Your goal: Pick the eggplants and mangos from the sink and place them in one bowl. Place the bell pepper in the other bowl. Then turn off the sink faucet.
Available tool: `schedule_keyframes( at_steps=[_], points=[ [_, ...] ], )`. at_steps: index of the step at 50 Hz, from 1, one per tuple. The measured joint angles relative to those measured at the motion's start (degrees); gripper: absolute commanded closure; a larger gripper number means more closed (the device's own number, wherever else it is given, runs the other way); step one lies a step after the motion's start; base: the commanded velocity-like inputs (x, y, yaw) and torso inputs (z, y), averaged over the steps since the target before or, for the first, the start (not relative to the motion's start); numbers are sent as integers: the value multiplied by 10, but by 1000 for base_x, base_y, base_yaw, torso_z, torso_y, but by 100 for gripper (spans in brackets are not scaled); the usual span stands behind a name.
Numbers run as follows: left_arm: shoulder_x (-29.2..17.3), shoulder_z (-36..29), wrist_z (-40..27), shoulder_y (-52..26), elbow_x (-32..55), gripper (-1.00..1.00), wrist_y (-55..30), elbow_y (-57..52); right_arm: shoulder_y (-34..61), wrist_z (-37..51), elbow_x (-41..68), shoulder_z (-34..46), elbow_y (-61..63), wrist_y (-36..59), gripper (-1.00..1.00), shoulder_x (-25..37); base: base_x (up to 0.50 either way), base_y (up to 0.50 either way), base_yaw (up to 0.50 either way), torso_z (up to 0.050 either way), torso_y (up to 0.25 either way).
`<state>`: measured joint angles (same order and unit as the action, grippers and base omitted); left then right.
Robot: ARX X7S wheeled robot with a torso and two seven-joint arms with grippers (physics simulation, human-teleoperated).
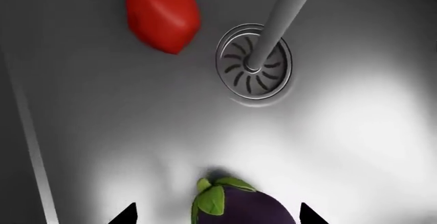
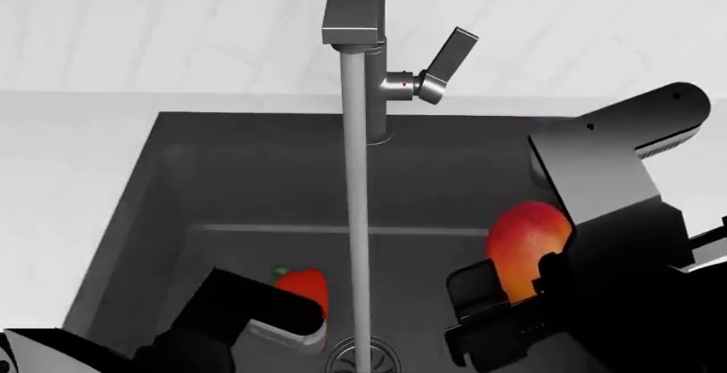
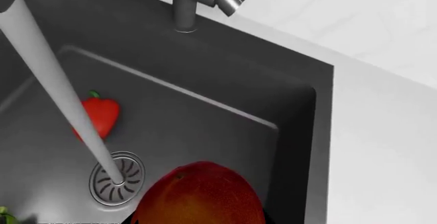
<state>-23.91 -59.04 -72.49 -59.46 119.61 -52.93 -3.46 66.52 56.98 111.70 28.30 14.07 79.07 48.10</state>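
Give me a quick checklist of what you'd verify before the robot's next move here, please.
1. Mango held by right end effector: seems so, lifted off the sink floor; ok.
2. Eggplant between left end effector fingertips: ok; grip closed: not ok.
3. Bell pepper clear of both arms: ok.
4. Water stream off: not ok, running into drain.
5. Bowls located: cannot tell, none in view.

The light was even and soft, the white worktop (image 2: 68, 152) bright and nearly washed out. My sink (image 2: 227, 186) stayed dim, its walls darkest. From my left wrist view, a broad pale glare spread over the basin floor, with a small dark shadow under the eggplant (image 1: 246, 208). Everything rendered sharp, without blur or edge distortion.
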Motion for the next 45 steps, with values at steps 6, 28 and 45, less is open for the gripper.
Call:
schedule_keyframes(
  at_steps=[6, 28, 45],
  points=[
    [10, -8, 3, 16, -3, -100, 8, 8, -6, -11, -12, 0, 4, 0, 100, 2, 0, 0, 0, 0, 0],
    [33, -40, 23, 57, -27, -100, 23, 51, -22, -33, -30, 1, 16, -10, 100, 15, 0, 0, 0, 0, 0],
    [46, -61, 41, 75, -62, 100, 18, 73, -38, -44, -34, 1, 25, -21, 100, 25, 1, 0, -1, 0, 0]
  ],
)
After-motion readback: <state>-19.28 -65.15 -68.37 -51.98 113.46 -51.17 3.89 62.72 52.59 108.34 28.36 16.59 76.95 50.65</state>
